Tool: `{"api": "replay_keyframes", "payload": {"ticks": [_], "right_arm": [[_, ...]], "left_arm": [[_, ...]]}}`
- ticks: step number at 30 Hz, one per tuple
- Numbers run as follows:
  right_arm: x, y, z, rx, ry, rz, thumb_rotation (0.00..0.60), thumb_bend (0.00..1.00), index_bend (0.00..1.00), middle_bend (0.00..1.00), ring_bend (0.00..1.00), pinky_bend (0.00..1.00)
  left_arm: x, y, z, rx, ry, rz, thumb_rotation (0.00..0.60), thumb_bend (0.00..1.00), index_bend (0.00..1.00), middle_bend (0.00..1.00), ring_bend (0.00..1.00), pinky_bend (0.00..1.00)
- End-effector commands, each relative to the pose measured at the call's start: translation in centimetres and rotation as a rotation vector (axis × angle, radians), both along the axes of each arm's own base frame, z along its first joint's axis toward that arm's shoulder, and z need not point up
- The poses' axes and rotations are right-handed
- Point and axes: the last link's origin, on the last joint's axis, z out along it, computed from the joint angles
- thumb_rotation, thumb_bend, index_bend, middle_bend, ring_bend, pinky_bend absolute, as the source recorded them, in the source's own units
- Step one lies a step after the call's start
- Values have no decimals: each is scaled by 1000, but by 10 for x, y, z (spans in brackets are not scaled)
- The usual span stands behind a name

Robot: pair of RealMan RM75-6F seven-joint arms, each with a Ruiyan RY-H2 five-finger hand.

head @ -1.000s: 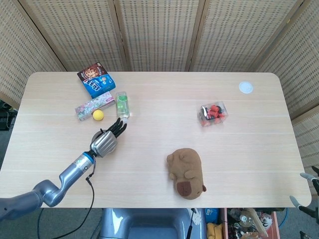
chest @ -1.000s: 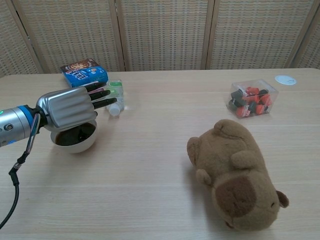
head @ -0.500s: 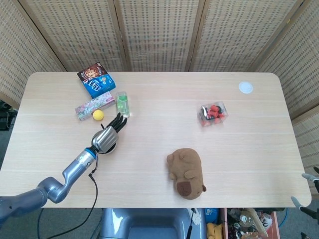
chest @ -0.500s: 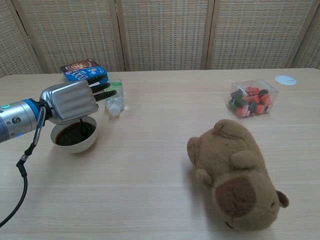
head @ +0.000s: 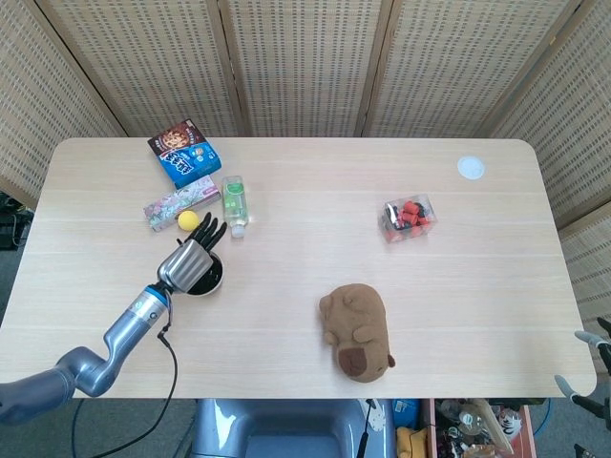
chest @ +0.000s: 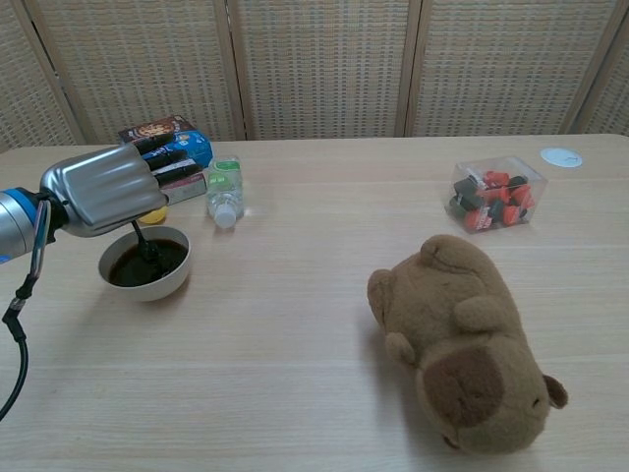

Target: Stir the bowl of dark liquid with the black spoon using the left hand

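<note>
Left hand's [chest: 98,190] fingers [chest: 162,157] hold black spoon [chest: 144,245] in bowl [chest: 145,285] of dark liquid [chest: 138,267].

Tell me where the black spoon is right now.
Chest view, far left: the black spoon hangs from the left hand, tip dipped in the bowl, near the small bottle.

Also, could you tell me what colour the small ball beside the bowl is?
Yellow; the ball shows best in the head view.

Left hand [chest: 98,189]: ribbed silver metal back shell, black fingers [chest: 162,157]. Wrist has a blue ring, then a grey-silver forearm [head: 122,327] of rounded segments. Thin black cable [chest: 18,324] loops down from the wrist.
</note>
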Motion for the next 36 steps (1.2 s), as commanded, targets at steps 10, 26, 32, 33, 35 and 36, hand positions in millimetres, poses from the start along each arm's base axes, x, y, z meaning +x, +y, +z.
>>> {"api": "replay_keyframes", "payload": {"ticks": [10, 26, 32, 33, 35, 36], "right_arm": [[0, 1, 0, 0, -1, -3, 600, 299, 328, 206, 92, 212], [-2, 1, 0, 0, 0, -11, 600, 299, 328, 206, 92, 212], [-2, 0, 0, 1, 0, -9, 600, 299, 328, 209, 92, 212], [-2, 0, 0, 1, -1, -9, 600, 300, 328, 209, 92, 212], [-2, 0, 0, 0, -1, -8, 600, 299, 328, 209, 92, 212], [-2, 0, 0, -1, -2, -8, 600, 299, 328, 209, 92, 212]], "left_arm": [[1, -3, 2, 3, -33, 18, 600, 440, 620, 1, 0, 0], [-2, -5, -11, -11, 11, 19, 600, 440, 512, 0, 0, 0], [-4, -7, -11, -11, 2, 33, 600, 440, 361, 0, 0, 0], [-4, -7, -11, -11, 1, 34, 600, 440, 333, 0, 0, 0], [-3, -7, -9, -3, -8, 35, 600, 440, 276, 0, 0, 0], [-2, -7, -8, -1, -14, 37, 600, 439, 245, 0, 0, 0]]}}
